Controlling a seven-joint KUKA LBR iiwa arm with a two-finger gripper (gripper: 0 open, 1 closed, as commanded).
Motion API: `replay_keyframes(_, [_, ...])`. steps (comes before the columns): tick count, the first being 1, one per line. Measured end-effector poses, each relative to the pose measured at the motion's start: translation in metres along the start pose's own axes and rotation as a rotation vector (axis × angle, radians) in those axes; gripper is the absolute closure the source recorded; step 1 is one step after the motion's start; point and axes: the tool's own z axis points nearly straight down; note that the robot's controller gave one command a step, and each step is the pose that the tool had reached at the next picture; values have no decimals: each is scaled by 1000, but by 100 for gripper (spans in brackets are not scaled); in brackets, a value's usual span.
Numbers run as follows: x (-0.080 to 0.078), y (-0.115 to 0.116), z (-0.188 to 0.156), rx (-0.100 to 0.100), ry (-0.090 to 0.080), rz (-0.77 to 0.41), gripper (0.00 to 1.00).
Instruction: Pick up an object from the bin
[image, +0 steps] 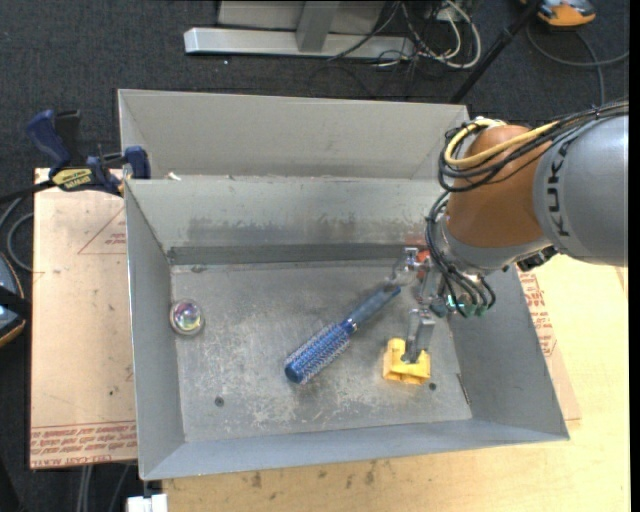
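From where I stood, the claw (416, 348) hung low in the right part of the bin (250, 290). Its tip was right at the top of a small yellow block (404, 369), which lay on the floor near the front right corner. I could not tell whether the claw was spread wide or pinched narrow, nor whether it touched the block or only stood over it.

To do this step well, I reckoned it should come straight down, centred on the block, and close across the block's narrower sides before lifting. It would also need to keep clear of the blue brush (330, 345) just to the left and of the sloping wall on the right.

The orange wrist and its cables covered much of the claw, and the claw hid part of the block (so I could not make out its true shape). The brush's handle end ran up under the wrist and was hard to follow. A small shiny ball (186, 318) lay well apart at the left.
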Motion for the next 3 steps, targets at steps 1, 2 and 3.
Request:
replay_keyframes(1, [-31, 58, 57, 1, -16, -102, 0])
replay_keyframes(2, [-33, 57, 53, 1, -25, -99, 100])
replay_keyframes(3, [-64, 47, -73, 2, -18, -125, 100])
